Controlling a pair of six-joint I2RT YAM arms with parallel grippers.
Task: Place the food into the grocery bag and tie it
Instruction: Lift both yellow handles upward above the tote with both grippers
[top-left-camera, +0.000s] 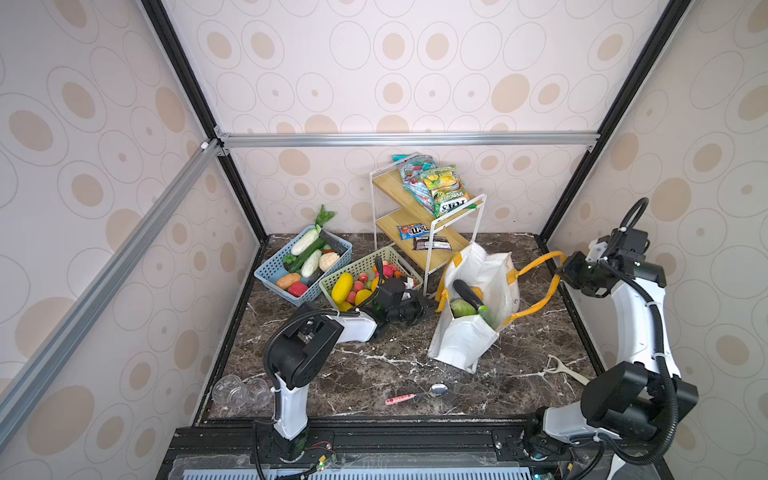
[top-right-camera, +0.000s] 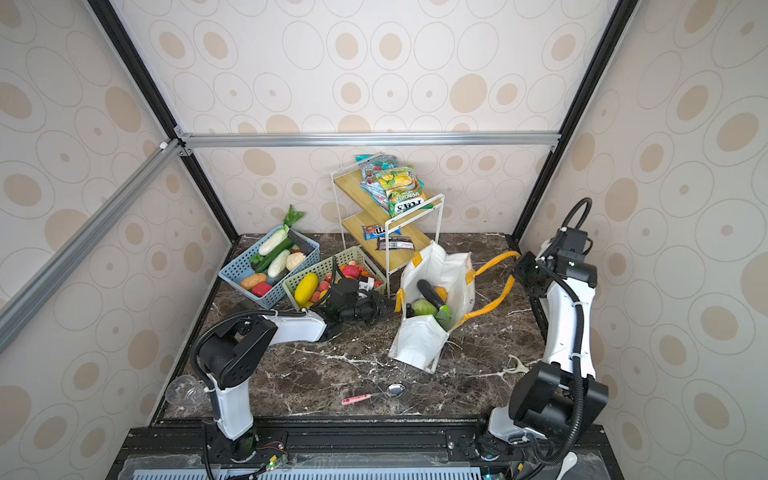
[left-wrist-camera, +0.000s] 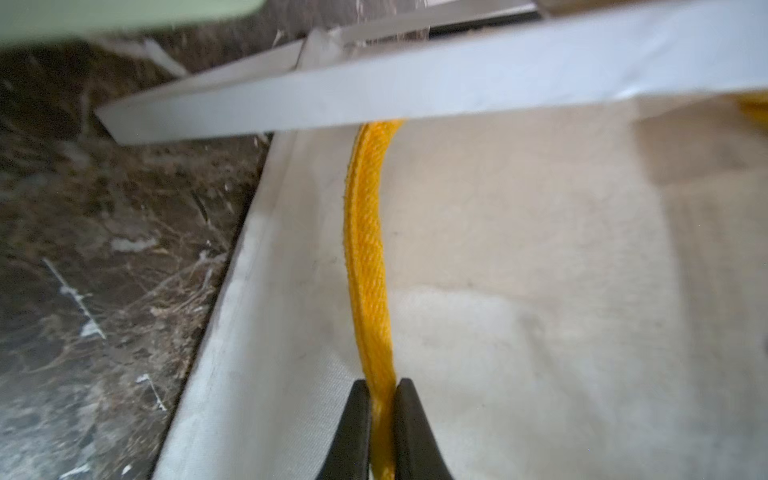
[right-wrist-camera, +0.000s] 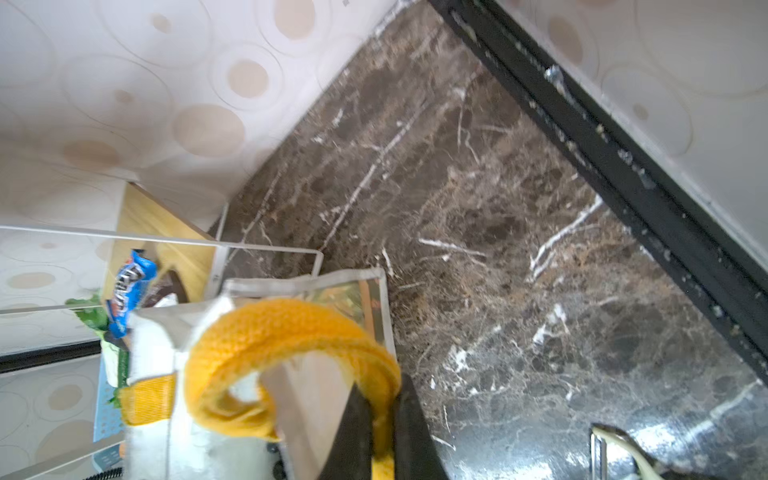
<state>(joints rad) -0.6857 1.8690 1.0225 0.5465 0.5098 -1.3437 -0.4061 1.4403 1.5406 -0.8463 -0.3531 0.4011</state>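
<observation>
1. Covering the cell floor: one marble table (top-left-camera: 374, 365). One grocery bag (top-left-camera: 463, 345) stands on it right of centre, mouth open, just in front of the one wire rack (top-left-camera: 432, 249).
2. The bag is soft white fabric with sagging, folded walls. It looks light. It would likely slump or tip if hauled by one strap alone.
3. Best hold is the straps, not the walls. They are woven, rough and thin enough to pinch flat, so slip is unlikely. Two straps, one per arm.
4. Two baskets sit left of the bag, side by side: a blue basket (top-left-camera: 266, 274) and a green basket (top-left-camera: 332, 286). Both hold plenty of toy produce.
5. The left gripper (left-wrist-camera: 382, 386) is clamped on the left handle (left-wrist-camera: 365, 249), low by the bag's left wall. The right gripper (right-wrist-camera: 380, 395) is clamped on the right handle (top-left-camera: 536, 262), drawn out toward the table's right edge.
6. Food in the bag: three clear pieces, a cabbage (top-left-camera: 462, 308), an eggplant (top-left-camera: 467, 293) and an orange piece (top-left-camera: 478, 292). There is also one green piece at the rim, kind unclear. All look rigid and light.
7. Loose items: one spoon (top-left-camera: 415, 395), one peeler (top-left-camera: 565, 370), and clear cups (top-left-camera: 241, 390) whose count is unclear.
</observation>
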